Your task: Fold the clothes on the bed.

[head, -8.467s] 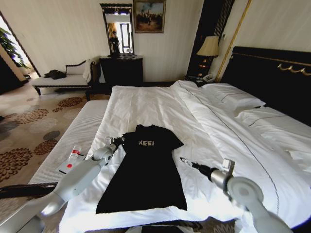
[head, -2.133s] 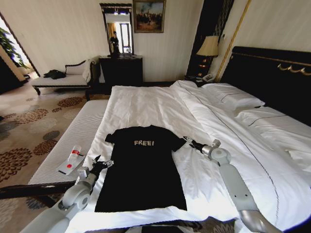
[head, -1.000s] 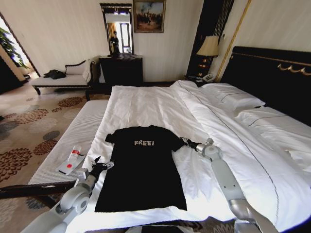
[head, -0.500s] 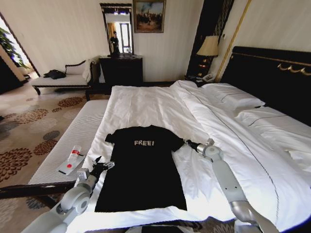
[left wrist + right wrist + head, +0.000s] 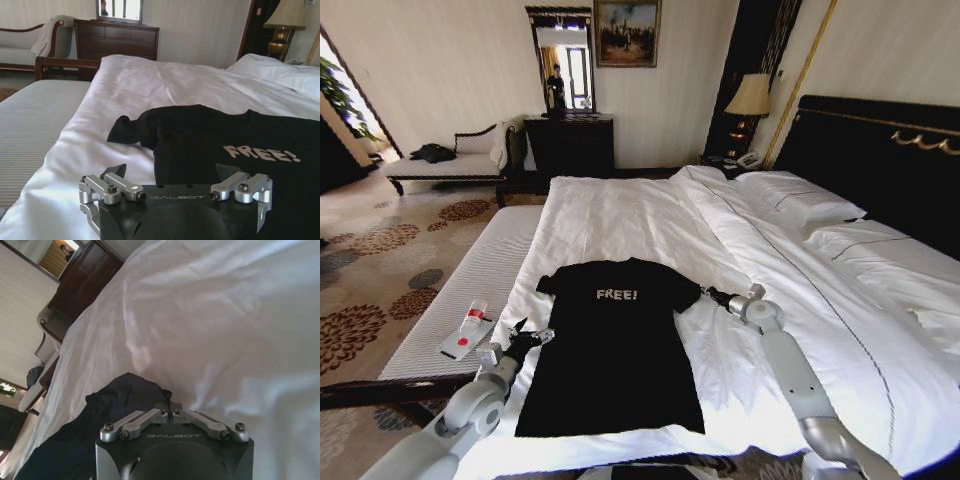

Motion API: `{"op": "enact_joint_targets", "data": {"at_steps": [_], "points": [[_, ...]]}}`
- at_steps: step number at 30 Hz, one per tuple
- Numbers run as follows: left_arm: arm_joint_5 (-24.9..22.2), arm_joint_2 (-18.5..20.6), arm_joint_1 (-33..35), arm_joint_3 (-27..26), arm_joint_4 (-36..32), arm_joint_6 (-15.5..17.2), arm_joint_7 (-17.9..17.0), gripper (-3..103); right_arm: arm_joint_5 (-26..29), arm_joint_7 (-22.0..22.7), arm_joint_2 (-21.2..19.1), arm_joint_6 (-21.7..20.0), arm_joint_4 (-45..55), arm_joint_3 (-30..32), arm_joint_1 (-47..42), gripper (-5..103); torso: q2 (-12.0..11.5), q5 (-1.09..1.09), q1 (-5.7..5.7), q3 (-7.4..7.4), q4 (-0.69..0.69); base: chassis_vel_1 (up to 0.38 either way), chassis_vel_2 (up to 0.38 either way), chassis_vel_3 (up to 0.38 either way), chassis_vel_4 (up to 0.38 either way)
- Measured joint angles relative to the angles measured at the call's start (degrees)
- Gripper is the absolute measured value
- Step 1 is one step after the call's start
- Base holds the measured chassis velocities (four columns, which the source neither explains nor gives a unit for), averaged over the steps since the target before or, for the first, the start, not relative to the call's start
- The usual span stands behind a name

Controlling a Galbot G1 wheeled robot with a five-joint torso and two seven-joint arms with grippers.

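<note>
On the large white-sheeted bed [image 5: 620,215], near its left edge: left gripper [image 5: 527,335] spread wide, empty, just left of flat black soft short-sleeved T-shirt [image 5: 615,350] lettered "FREE!"; right gripper [image 5: 706,293] pinched shut at right sleeve edge, grip on fabric unclear

Both arms are clad in smooth light-grey shells with rounded joint housings. Each wrist narrows to a black section carrying the gripper. The left gripper [image 5: 172,176] has a matte black body marked "GALBOT" in pale letters. Silver machined linkage bars sit on either side, fastened with dark socket-head screws, and end in dark fingertips [image 5: 116,170]. The right gripper [image 5: 171,407] has the same black body, the same lettering and paired silver link bars with screws at their pivots.
</note>
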Motion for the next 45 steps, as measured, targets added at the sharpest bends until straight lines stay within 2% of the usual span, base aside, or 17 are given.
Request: {"op": "enact_joint_targets", "data": {"at_steps": [8, 20, 32, 45], "points": [[0.41, -0.76, 0.81, -0.44, -0.84, 0.04, 0.01, 100, -0.81, 1.86, 0.47, -0.13, 3.95, -3.03, 0.79, 0, 0.00, 0.00, 0.00, 0.00, 0.01, 0.000, 0.000, 0.000, 0.000], [0.95, -2.45, 2.98, -2.72, -2.36, 0.05, 0.42, 100, 0.02, 4.21, 1.79, -1.07, 8.16, -14.08, 5.47, 0, 0.00, 0.01, 0.00, 0.00, 0.02, 0.000, 0.000, 0.000, 0.000], [0.89, -2.69, 3.59, -3.32, -3.05, 0.16, 0.44, 100, -1.73, 3.98, 6.75, -1.09, 3.28, -19.34, 9.73, 0, 0.00, 0.00, 0.00, 0.00, 0.02, 0.000, 0.000, 0.000, 0.000], [0.79, -2.36, 3.74, -3.71, -3.27, 0.29, 0.40, 100, -5.58, 2.12, 9.03, -0.46, -1.22, -23.10, 10.93, 0, 0.00, 0.01, 0.00, 0.00, 0.01, 0.000, 0.000, 0.000, 0.000]]}}
